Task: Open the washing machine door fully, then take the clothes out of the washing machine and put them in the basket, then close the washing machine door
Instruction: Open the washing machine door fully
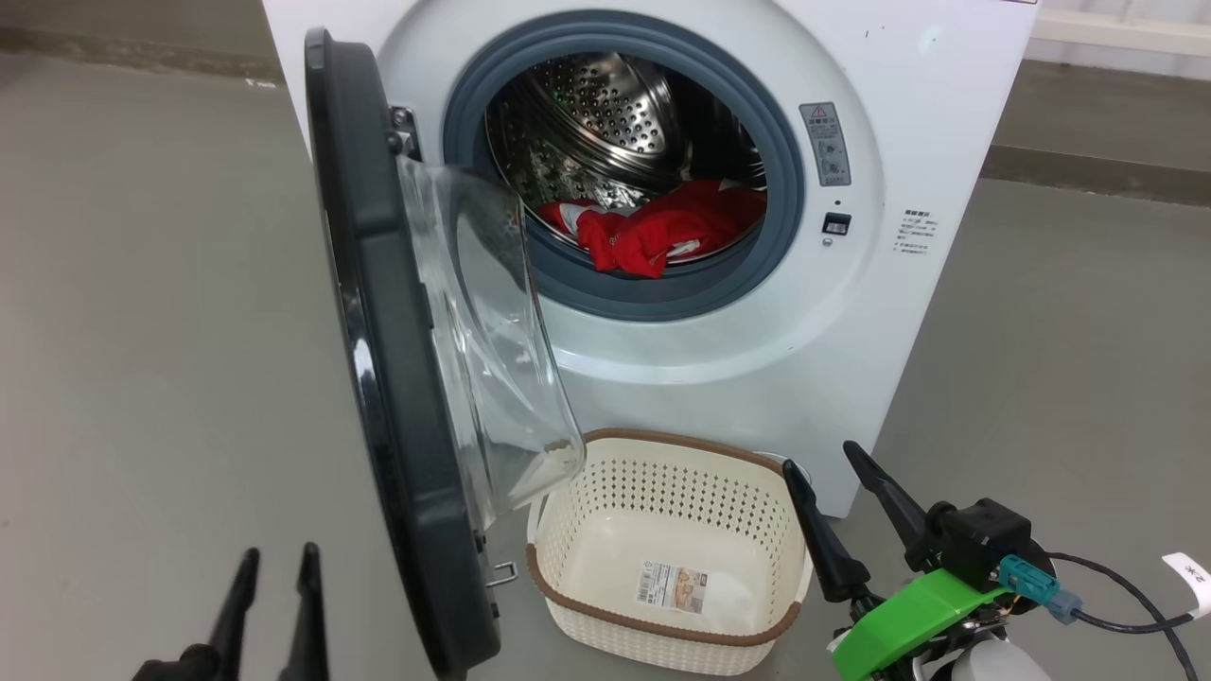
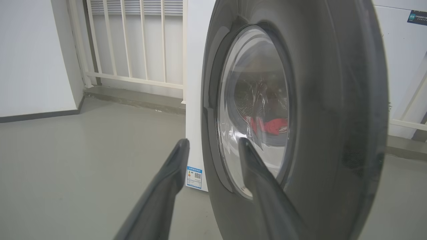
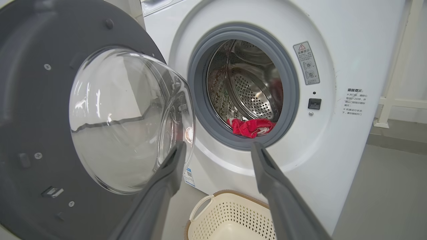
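Dark right pincer (image 1: pixel 821 459) gapes beside the basket (image 1: pixel 662 501).

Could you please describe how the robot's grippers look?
The left gripper and right gripper each have two long, dark, tapering fingers. The right adds a black housing, green bracket, teal connector, black cable and white tag.

The round washing machine door (image 1: pixel 378 378) has a glossy black plastic rim and smooth clear glass. The perforated drum (image 1: pixel 605 104) is shiny steel, the red clothes (image 1: pixel 662 232) soft cloth, the cream perforated basket (image 1: pixel 653 492) matt plastic.
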